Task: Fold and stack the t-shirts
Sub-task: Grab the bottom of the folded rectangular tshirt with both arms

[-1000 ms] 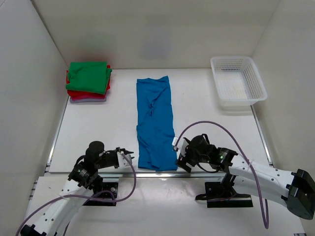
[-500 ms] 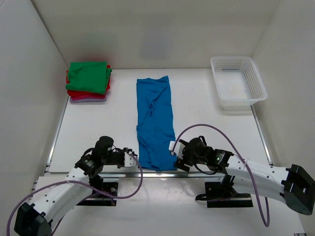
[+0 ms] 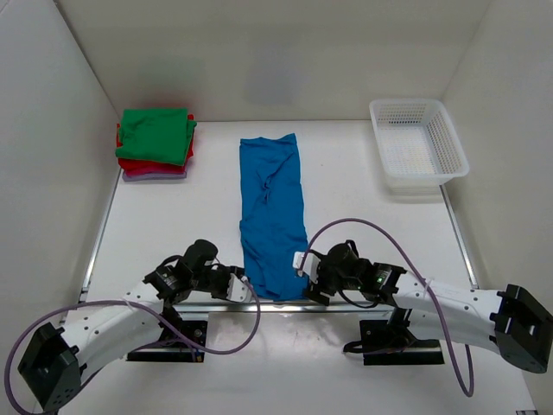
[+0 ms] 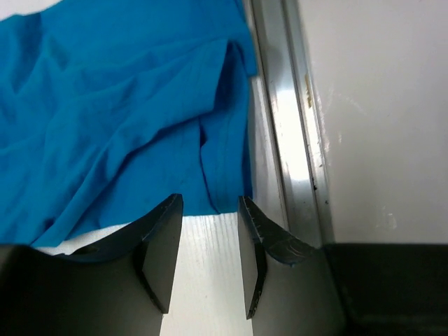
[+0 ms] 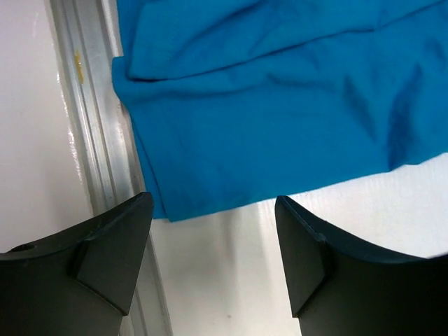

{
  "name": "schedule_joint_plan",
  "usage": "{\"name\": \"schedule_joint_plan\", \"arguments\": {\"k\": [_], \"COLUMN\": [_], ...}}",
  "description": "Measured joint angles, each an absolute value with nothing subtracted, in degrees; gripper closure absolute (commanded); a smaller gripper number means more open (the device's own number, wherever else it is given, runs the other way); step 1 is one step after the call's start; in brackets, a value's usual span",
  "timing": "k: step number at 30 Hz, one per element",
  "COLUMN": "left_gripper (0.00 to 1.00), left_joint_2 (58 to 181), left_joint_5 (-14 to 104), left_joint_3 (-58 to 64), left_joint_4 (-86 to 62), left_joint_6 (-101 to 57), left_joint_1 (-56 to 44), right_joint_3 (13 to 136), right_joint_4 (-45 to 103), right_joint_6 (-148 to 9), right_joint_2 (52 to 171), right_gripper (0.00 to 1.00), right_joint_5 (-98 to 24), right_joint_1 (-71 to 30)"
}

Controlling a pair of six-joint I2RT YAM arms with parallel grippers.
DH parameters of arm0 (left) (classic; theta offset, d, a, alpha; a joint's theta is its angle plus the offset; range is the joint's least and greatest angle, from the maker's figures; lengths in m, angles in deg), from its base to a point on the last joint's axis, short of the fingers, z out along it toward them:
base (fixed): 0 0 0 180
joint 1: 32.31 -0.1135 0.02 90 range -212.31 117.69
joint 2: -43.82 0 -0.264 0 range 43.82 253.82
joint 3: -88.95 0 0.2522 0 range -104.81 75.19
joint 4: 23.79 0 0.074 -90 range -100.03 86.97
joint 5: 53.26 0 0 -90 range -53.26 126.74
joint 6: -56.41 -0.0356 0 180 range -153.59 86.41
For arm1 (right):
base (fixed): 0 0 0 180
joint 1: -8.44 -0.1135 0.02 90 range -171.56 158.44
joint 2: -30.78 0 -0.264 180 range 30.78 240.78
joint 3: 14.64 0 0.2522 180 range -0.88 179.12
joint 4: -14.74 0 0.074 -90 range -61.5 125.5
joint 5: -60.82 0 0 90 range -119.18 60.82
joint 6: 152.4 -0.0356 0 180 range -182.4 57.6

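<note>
Since a second ago the left jaws have swung rightward along the bottom of the top view and now sit at the lower left corner of the blue t-shirt (image 3: 272,216); the right jaws have crept a little leftward to its lower right corner; the t-shirt, the stack and the basket (image 3: 450,145) lie where they did.

The left jaws stand open with a narrow gap, fingertips (image 4: 166,238) low in the wrist frame, the hem of the blue t-shirt (image 4: 105,105) just at their tips and white counter showing between them; the right jaws stand wide open, fingertips (image 5: 112,245) at the bottom of the frame, the corner of the blue t-shirt (image 5: 280,91) just above the gap; neither pair holds any cloth.

The blue t-shirt lies as a long narrow strip down the middle of the counter (image 3: 173,225), wrinkled near its middle, its lower hem right beside the metal rail (image 3: 285,305) at the bottom edge; in the right wrist view the cloth's edge touches the rail (image 5: 91,105); in the left wrist view the rail (image 4: 290,140) runs just right of the hem corner.

Bare counter lies on both sides of the strip; at upper left the green t-shirt (image 3: 155,134) tops the red t-shirt (image 3: 151,164) and the pale lavender t-shirt (image 3: 154,175); the basket sits at upper right, well apart.
</note>
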State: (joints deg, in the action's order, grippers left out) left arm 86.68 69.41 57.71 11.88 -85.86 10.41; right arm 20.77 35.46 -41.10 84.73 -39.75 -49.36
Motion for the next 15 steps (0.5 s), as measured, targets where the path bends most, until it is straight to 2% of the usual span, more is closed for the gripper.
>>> {"name": "schedule_joint_plan", "arguments": {"k": [5,15], "left_gripper": [0.56,0.50], "left_joint_2": [89.25,92.82], "left_joint_5": [66.20,62.87], "left_joint_3": [57.47,57.34], "left_joint_4": [11.10,8.39], "left_joint_6": [-86.17,-87.15], "left_joint_1": [11.09,12.57], "right_joint_3": [20.77,20.13], "right_joint_4": [34.55,33.10], "right_joint_6": [-42.83,-44.66], "right_joint_2": [87.01,89.59], "right_gripper": [0.34,0.35], "right_joint_5": [-40.84,-41.80], "right_joint_1": [-50.54,-51.18]}}
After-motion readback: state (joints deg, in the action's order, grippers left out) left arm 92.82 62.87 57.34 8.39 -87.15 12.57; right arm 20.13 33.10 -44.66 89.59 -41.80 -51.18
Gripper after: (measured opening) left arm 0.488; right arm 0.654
